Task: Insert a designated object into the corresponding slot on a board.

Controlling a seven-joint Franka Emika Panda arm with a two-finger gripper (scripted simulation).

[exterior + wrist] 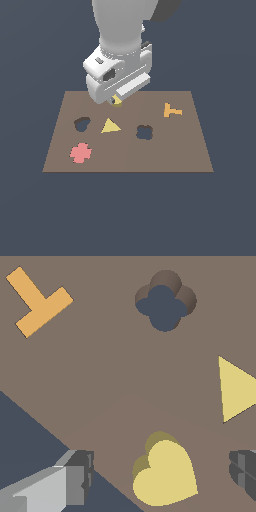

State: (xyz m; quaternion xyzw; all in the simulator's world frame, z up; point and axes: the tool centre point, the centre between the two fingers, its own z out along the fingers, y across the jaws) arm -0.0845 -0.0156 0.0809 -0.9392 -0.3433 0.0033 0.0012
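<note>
Right now the white and grey robot jaws point(116, 100) hang low over the far part of the flat brown rectangular board point(190, 150), which lies on the dark blue-grey table point(30, 215). In the wrist view the two grey fingers point(75, 476) stand well apart, with the small flat golden-yellow heart-shaped piece point(165, 473) lying between them on the board and touched by neither. So the jaws are spread wide and grip nothing. In the exterior view only a sliver of that golden piece point(117, 101) peeks out beneath the jaws.

The dark heart-shaped cut-out hole point(82, 123) sits apart from the jaws, nearer the viewer and toward the exterior view's left; it is unfilled. Just beside it, nearly straight below the jaws in that view, lies the paler yellow triangle point(110, 126), which also shows near the jaws in the wrist view point(237, 390). The dark four-lobed clover-shaped hole point(144, 132) lies beyond the triangle toward the exterior view's right. Further from the jaws, the orange T-shaped piece point(171, 110) lies toward the board's right edge. The pink-red cross-shaped piece point(80, 153) lies farthest from the jaws, near the board's front left corner.
</note>
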